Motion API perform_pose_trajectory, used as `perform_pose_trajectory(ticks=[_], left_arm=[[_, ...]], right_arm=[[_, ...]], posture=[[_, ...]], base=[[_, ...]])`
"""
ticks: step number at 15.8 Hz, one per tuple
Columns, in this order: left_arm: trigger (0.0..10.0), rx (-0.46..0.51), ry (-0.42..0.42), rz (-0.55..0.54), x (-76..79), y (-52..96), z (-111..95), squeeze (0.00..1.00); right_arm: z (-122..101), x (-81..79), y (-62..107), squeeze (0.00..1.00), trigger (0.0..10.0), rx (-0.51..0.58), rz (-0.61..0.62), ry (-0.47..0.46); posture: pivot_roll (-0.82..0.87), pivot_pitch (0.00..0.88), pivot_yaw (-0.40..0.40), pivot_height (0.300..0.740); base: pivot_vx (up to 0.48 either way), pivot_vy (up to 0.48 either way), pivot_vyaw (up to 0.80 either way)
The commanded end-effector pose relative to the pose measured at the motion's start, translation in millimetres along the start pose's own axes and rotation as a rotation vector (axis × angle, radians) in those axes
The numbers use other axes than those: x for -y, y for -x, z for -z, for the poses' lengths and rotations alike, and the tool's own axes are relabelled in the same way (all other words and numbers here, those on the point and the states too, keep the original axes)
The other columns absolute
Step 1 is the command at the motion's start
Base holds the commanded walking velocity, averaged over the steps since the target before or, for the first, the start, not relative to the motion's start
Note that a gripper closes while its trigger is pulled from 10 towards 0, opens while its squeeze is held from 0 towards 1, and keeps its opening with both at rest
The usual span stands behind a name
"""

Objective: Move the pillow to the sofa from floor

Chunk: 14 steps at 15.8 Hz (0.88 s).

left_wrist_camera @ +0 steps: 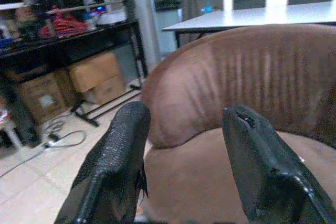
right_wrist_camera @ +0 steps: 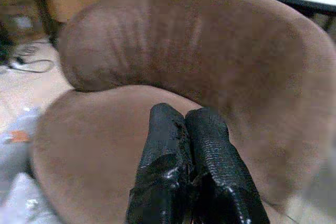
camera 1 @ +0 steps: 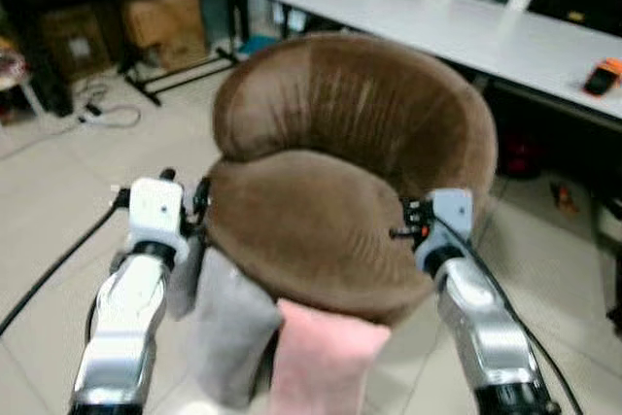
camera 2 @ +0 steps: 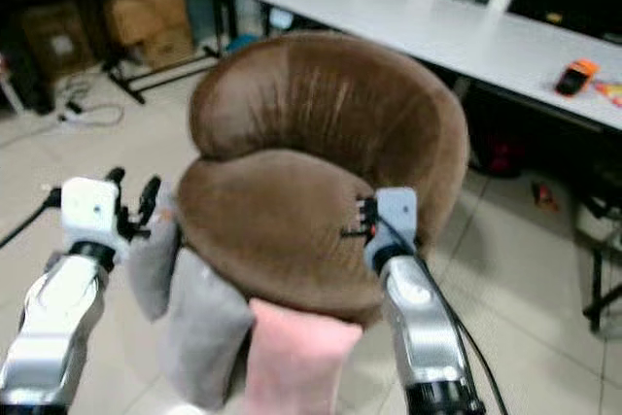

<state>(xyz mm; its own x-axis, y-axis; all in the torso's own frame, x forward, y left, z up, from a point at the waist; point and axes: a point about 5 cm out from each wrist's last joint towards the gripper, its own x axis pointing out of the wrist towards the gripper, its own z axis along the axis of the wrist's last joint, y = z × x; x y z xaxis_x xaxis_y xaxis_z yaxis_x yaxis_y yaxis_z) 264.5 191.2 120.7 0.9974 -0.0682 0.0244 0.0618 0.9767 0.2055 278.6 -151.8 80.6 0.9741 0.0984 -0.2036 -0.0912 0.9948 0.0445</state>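
I stand at the round brown sofa chair (camera 1: 350, 172) with an arm on each flank. My left gripper (left_wrist_camera: 184, 145) is spread wide, empty; my right gripper (right_wrist_camera: 191, 129) is pinched closed above the seat. The grey and pink pillows lie on the floor by the seat's front edge, between my arms, not yet on the sofa.

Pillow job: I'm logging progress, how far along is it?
Done: the robot stands at the brown round sofa. Now: grey and pink pillows lie on the floor by the seat's front edge between the arms; left pincer open, right pincer shut over the seat. Left: getting the pillow onto the seat.
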Motion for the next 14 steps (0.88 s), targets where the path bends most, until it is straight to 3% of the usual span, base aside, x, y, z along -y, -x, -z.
perform_pose_trajectory(ticks=[1,5,14], left_arm=[[10.0,0.015,-0.007,0.013,1.4,-1.3,-3.7,0.0],[10.0,0.023,-0.022,-0.007,0.4,-1.5,-3.9,0.0],[10.0,0.023,-0.03,-0.017,0.8,1.8,-2.6,0.0]], right_arm=[[-5.5,2.7,-1.8,0.0,10.0,0.02,0.012,-0.007],[-4.1,1.8,-0.9,0.0,10.0,0.011,0.0,-0.029],[-2.8,1.6,0.7,0.0,10.0,0.008,-0.016,-0.016]], posture=[[-0.06,0.0,-0.045,0.74],[-0.06,0.0,-0.044,0.735],[-0.06,0.0,-0.053,0.64]], base=[[0.341,0.0,0.0],[0.0,0.0,0.0],[0.0,0.0,0.0]])
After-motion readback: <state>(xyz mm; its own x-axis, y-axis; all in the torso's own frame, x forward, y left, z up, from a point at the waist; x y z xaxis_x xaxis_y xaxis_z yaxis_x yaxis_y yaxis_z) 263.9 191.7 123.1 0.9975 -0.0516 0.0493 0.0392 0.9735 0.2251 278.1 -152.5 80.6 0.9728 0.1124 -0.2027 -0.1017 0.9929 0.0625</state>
